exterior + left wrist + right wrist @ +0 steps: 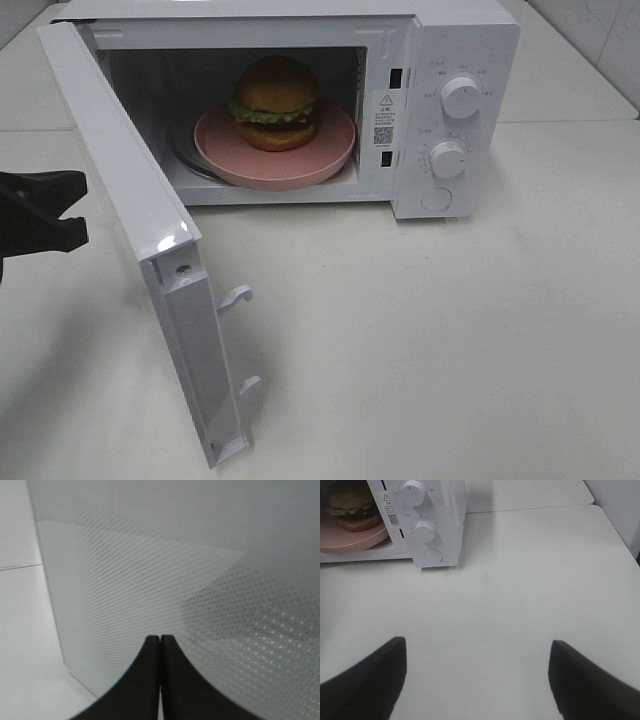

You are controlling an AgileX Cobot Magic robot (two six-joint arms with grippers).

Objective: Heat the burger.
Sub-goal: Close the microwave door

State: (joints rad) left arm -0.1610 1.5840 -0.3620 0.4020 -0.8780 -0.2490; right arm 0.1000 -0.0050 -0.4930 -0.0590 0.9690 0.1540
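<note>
The burger (277,103) sits on a pink plate (330,155) inside the open white microwave (450,60), and it also shows in the right wrist view as the burger (350,507). The microwave door (140,220) stands swung out toward the front. My left gripper (70,210) is at the far left, just outside the door's outer face. In the left wrist view the left gripper (160,641) is shut on nothing, its tips close to the dotted door window (200,580). My right gripper (477,677) hangs open over the bare table, right of the microwave.
Two knobs (460,97) (447,159) and a round button (437,199) sit on the microwave's right panel. Door latch hooks (236,297) stick out from the door's edge. The white table (420,340) stretches in front and to the right.
</note>
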